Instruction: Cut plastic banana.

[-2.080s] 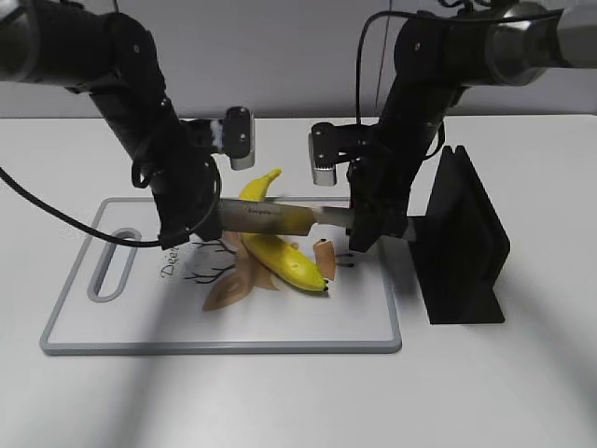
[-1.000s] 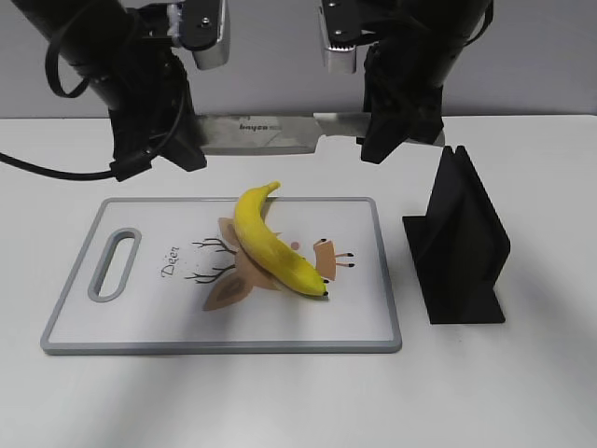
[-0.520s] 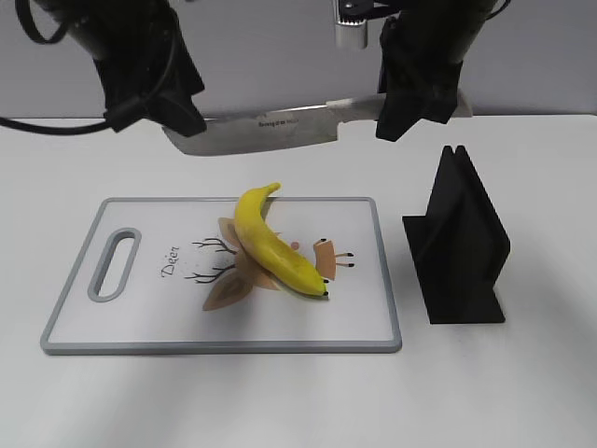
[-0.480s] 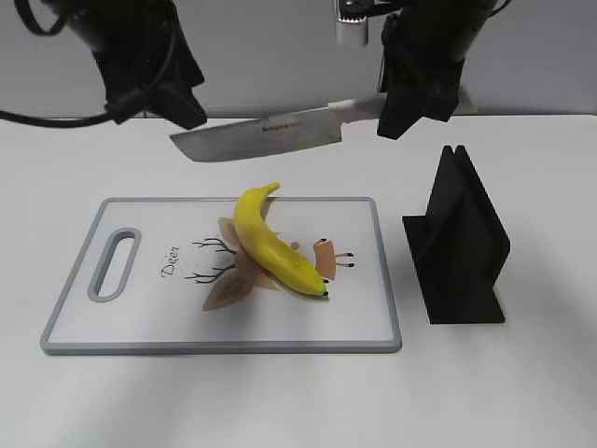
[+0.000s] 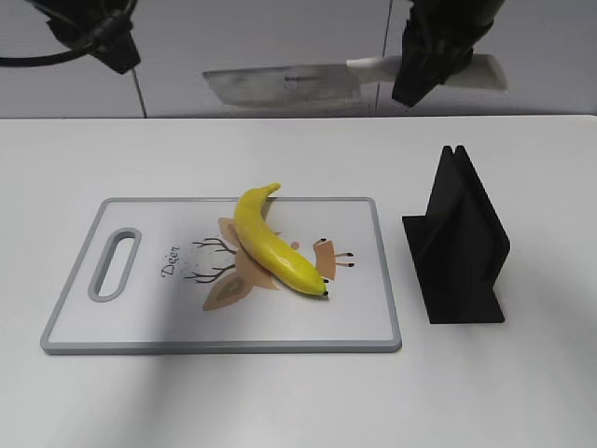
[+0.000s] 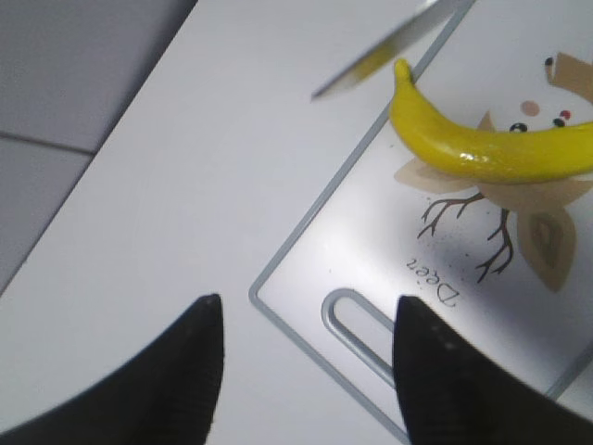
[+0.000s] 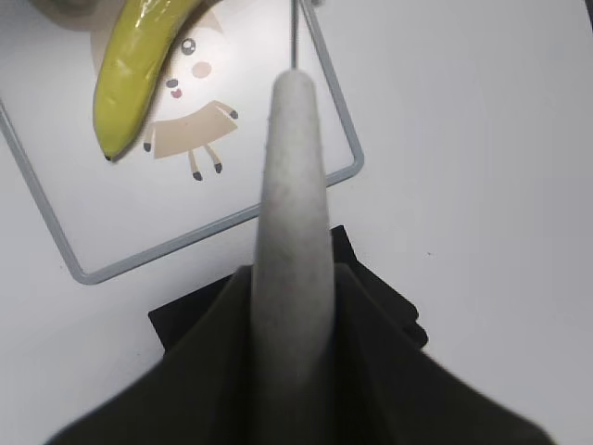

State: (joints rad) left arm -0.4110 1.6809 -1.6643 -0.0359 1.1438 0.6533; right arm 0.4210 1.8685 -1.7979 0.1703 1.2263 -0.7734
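I can read "Deer" in dark script on the cutting board (image 5: 112,322), next to the handle slot. The knife blade (image 5: 275,86) carries dark lettering, too blurred to read.

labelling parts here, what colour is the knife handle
Off-white, a pale grey-white handle, clearest in the right wrist view.

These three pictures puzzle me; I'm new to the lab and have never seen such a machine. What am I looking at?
It is a robot with two arms. One picture is taken from in front; the other two come from cameras on the wrists. On the white table lies a cutting board with a plastic banana on it, whole as far as these views show. Beside it stands a black knife holder. The right gripper holds a knife by its pale handle, high above the board. The left gripper is open and holds nothing.
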